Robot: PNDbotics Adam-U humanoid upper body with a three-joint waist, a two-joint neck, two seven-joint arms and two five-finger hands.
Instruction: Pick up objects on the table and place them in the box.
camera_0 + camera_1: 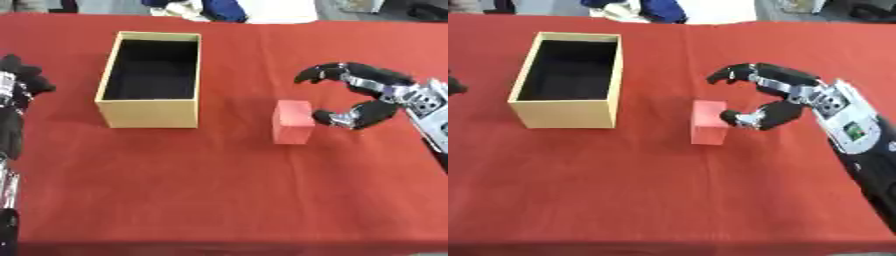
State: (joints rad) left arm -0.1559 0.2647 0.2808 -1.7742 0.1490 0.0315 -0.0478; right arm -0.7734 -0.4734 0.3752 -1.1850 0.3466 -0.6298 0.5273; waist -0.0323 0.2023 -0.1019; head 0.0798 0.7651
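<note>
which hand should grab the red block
Right. The right hand is open beside the red rectangular block, thumb nearly touching it; the left hand sits at the table edge to the left of the tan cardboard box.

The left hand (pixel 19 85) is cut off by the left edge, so its finger pose cannot be told; in the right eye view only a dark sliver of it shows. The right forearm (pixel 868 150) runs out past the right edge. Blue and white cloth (pixel 210 9) at the far edge of the tabletop (pixel 219 200) is cropped and blurred. Whether the right hand's thumb (pixel 741 119) touches the red block (pixel 709 129) is unclear.
</note>
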